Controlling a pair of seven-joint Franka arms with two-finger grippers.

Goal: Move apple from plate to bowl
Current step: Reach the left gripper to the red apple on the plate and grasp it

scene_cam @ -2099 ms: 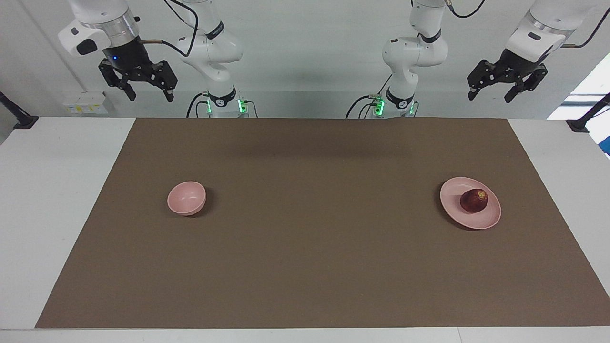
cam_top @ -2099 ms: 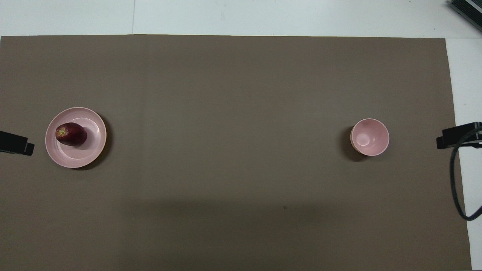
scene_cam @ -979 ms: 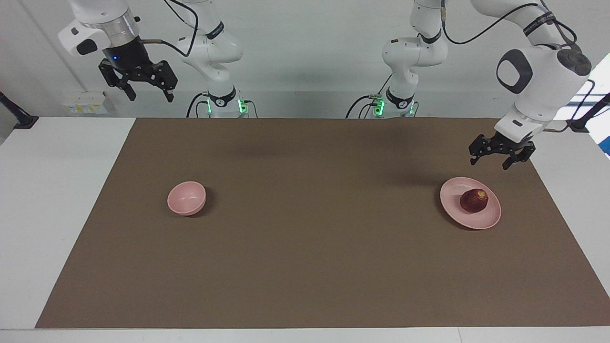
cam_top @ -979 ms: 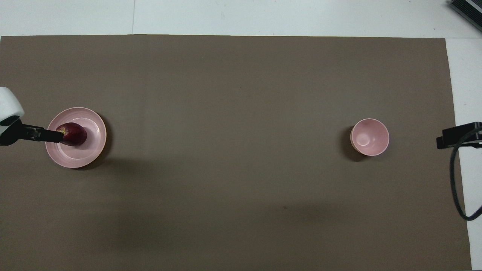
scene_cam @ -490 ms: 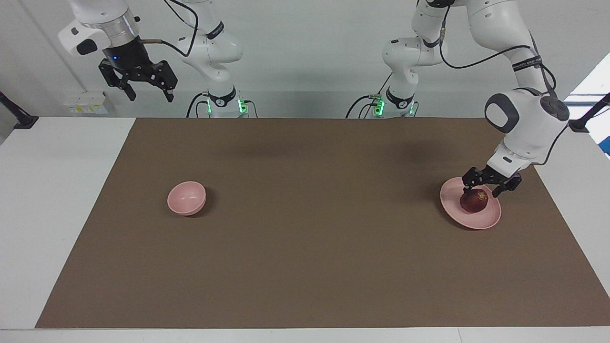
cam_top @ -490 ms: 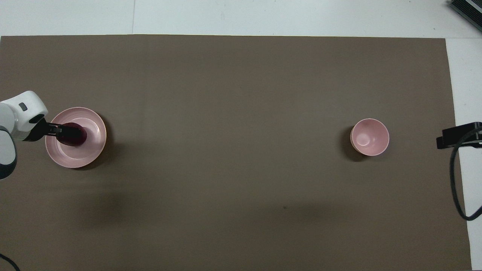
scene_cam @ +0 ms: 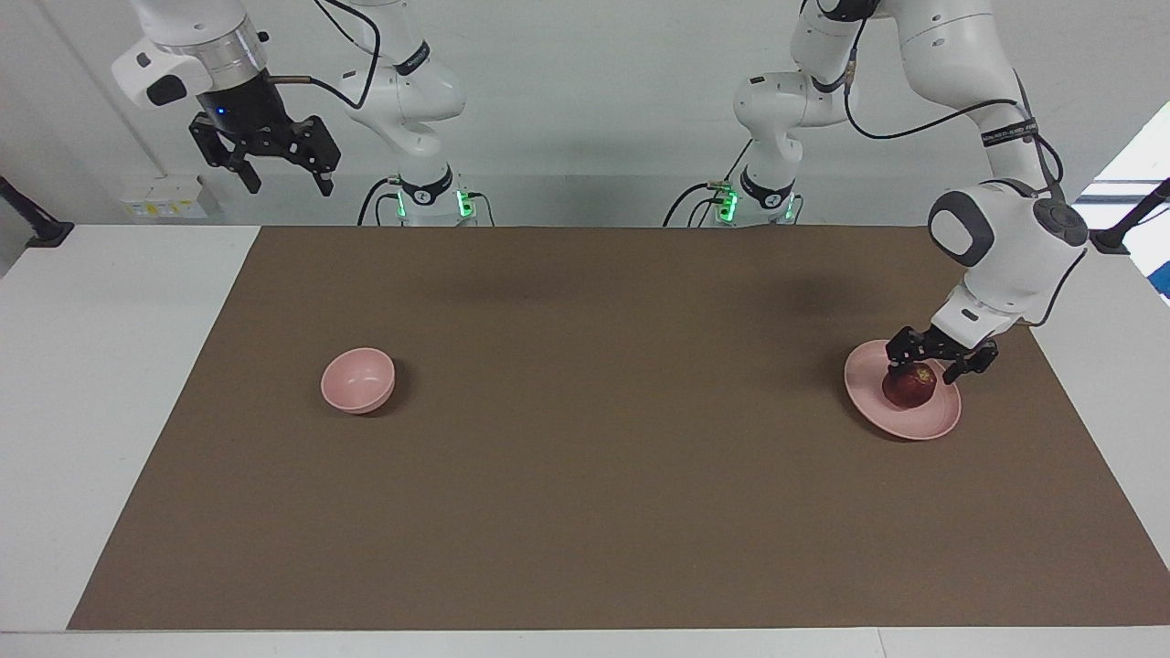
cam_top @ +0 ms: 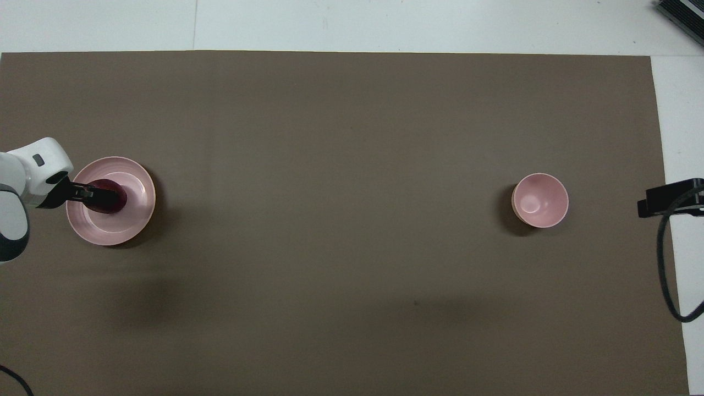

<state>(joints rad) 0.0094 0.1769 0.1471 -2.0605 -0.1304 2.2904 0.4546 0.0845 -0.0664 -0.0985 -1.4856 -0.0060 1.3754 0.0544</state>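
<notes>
Apple [scene_cam: 910, 387] on plate [scene_cam: 868, 402], left gripper [scene_cam: 925, 373] low over it with fingers spread at either side; bowl [scene_cam: 357, 380] well apart toward right arm's end; right gripper [scene_cam: 285, 176] raised, waiting, fingers open.

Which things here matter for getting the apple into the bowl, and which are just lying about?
Part of the job:
- apple, on the plate
- bowl, toward the right arm's end
- left gripper, open around the apple

Not part of it:
- brown mat
- right gripper, waiting, raised over the table's edge
</notes>
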